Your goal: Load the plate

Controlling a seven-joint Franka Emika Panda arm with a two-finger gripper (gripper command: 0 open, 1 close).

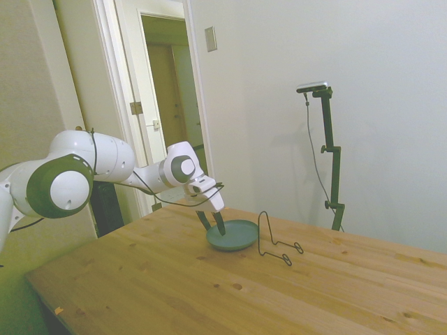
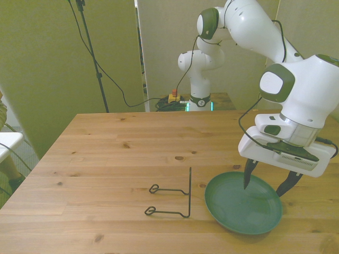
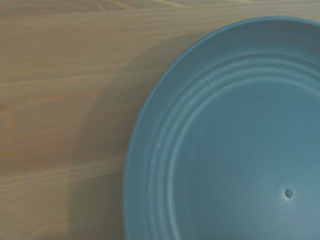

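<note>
The plate (image 2: 238,211) (image 1: 234,237) (image 3: 225,140), round, shallow and matte teal with ringed ridges inside, lay flat on the wooden table (image 2: 106,159), just beside the black wire stand (image 2: 175,201). Over its rim hung the gripper (image 2: 267,185) (image 1: 212,224), fingers spread wide and holding nothing.

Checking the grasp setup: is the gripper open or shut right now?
Open. The gripper has its fingers spread apart, straddling the plate's rim, one inside, one outside.
</note>
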